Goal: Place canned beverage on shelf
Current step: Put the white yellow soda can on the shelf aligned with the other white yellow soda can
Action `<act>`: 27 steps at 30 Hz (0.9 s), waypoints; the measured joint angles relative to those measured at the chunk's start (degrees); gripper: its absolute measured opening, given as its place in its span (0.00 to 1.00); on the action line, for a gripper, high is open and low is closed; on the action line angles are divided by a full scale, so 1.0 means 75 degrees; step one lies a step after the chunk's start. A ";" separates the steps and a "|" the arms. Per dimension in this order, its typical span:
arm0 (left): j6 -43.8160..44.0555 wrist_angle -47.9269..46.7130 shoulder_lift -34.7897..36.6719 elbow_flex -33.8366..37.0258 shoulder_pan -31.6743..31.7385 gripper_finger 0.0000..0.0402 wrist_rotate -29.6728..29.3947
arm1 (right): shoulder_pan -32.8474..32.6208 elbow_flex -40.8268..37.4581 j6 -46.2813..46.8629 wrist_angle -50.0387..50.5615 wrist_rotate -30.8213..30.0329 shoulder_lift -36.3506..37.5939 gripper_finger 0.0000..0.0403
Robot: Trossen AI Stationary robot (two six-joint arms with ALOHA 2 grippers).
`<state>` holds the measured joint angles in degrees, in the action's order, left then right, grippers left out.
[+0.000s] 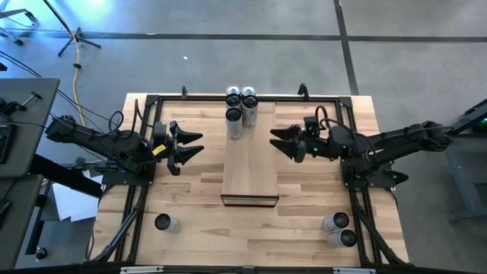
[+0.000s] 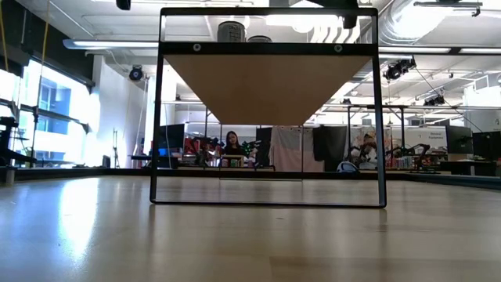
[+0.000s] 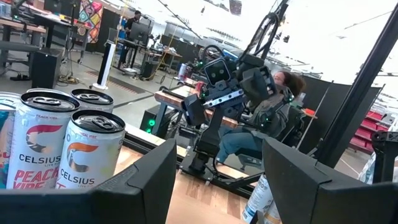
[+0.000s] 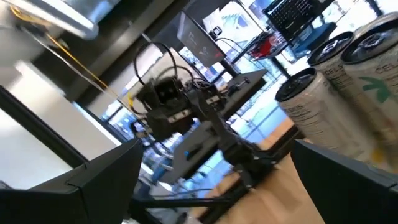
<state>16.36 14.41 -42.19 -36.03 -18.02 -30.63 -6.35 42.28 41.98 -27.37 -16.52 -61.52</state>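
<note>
The shelf [image 1: 249, 171] stands at the table's [image 1: 198, 205] centre, with five cans [image 1: 241, 106] grouped at its far end. The left gripper [image 1: 192, 145] hovers just left of the shelf, fingers spread and empty. The right gripper [image 1: 280, 142] hovers just right of it, fingers spread wide and empty. Three more cans [image 1: 337, 228] stand near the table's front corners.

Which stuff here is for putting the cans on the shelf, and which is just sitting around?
For the job:
- shelf
- five cans on the shelf
- one can on the table, left
- two cans on the table, right
- left end effector, open and empty
- right end effector, open and empty

Just around:
- yellow cable on the floor
- tripod legs
</note>
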 joint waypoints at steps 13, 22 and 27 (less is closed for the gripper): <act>0.0575 -0.0425 0.0000 0.0000 0.0000 0.52 0.0000 | -0.0384 0.2919 -0.0313 0.6227 0.0842 -0.0029 0.98; 0.0612 -0.0476 -0.0003 0.0000 0.0000 0.52 -0.0014 | -0.1961 0.3416 0.3582 0.9093 0.2722 -0.0083 0.98; 0.0618 -0.0472 -0.0003 0.0000 0.0000 0.52 -0.0014 | -0.3404 0.3389 0.6230 1.0202 0.3168 -0.0325 0.98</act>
<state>20.99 10.87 -42.22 -36.03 -18.02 -30.74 -31.88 67.70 88.71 49.15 7.24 -63.96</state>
